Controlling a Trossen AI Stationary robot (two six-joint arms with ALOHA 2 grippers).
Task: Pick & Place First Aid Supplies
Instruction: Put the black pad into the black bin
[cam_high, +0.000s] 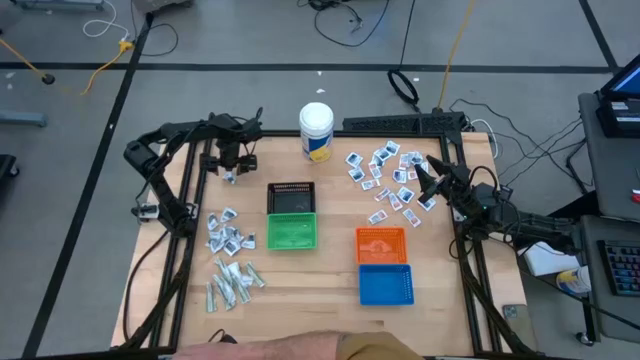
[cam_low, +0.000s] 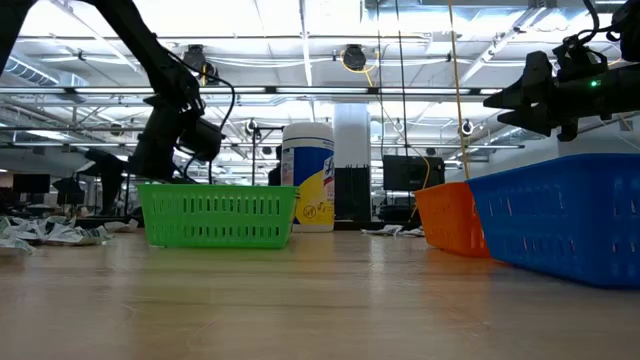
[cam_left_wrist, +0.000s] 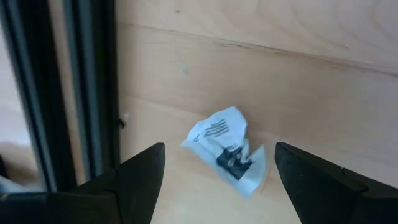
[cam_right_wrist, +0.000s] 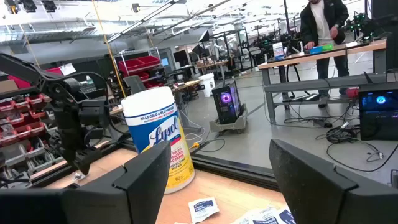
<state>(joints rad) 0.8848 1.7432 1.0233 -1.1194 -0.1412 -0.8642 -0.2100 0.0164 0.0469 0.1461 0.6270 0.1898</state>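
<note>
From the front edge: the blue basket (cam_high: 386, 284) at 5 o'clock, the orange basket (cam_high: 381, 245) touching it behind, the green basket (cam_high: 292, 232) and black basket (cam_high: 291, 198) near centre. Strip packets (cam_high: 231, 281) lie at 7 o'clock, mostly pointing toward 11. White square packets (cam_high: 225, 234) sit at 9, a larger scatter (cam_high: 386, 178) at 2. The left gripper (cam_high: 231, 172), jaws apart, hangs over one crumpled packet (cam_left_wrist: 226, 149) at 10 o'clock, long axis slanted across the gap. The right gripper (cam_high: 428, 180), jaws apart, hovers over the scatter. The wipes canister (cam_high: 316, 131) stands at 12
</note>
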